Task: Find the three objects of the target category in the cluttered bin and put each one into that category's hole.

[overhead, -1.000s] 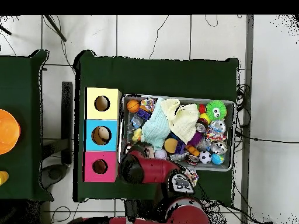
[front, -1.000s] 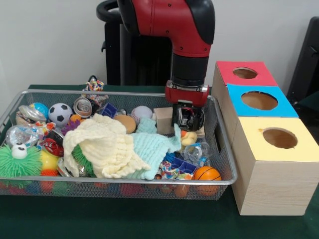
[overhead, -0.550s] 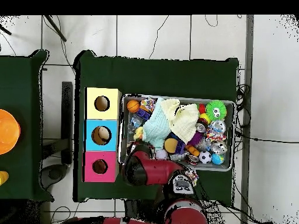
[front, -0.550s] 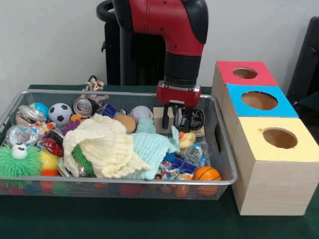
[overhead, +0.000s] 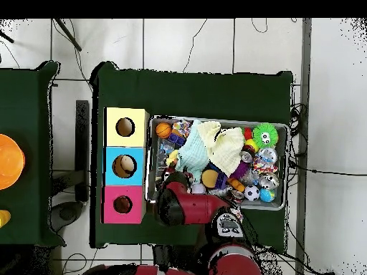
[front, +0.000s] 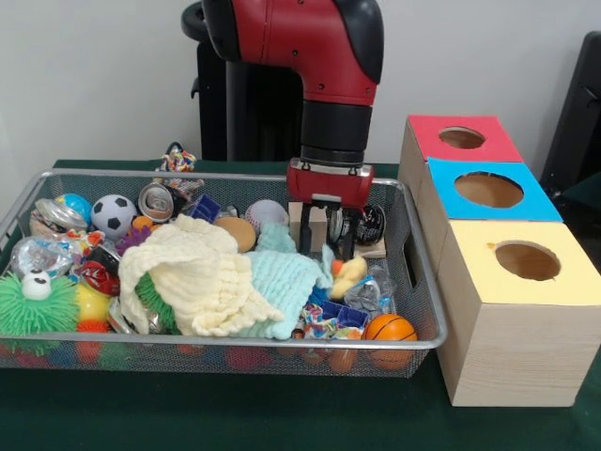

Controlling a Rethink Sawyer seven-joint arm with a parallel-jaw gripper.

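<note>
A wire bin (front: pixel 235 344) holds mixed toys. My gripper (front: pixel 325 246) hangs open at the bin's back right, its fingers (front: pixel 306 237) pointing down just above the mint cloth (front: pixel 286 278) and the yellow duck (front: pixel 349 271), with nothing between them. A wooden block (front: pixel 307 216) stands right behind it and a black can (front: pixel 369 224) lies to its right. Three boxes with round holes stand to the right: red (front: pixel 462 138), blue (front: pixel 488 190) and yellow (front: pixel 526 261). In the overhead view the arm (overhead: pixel 185 205) hides the gripper.
A cream cloth (front: pixel 188 272) covers the bin's middle. Around it lie a basketball (front: pixel 389 329), a baseball (front: pixel 267 212), a soccer ball (front: pixel 114 214), a silver can (front: pixel 157 200) and a green spiky ball (front: pixel 38 306). The boxes (overhead: pixel 124 165) stand against the bin (overhead: pixel 215 121).
In the front view my gripper has slid left, from over the black can to in front of the wooden block. The can now shows to its right.
</note>
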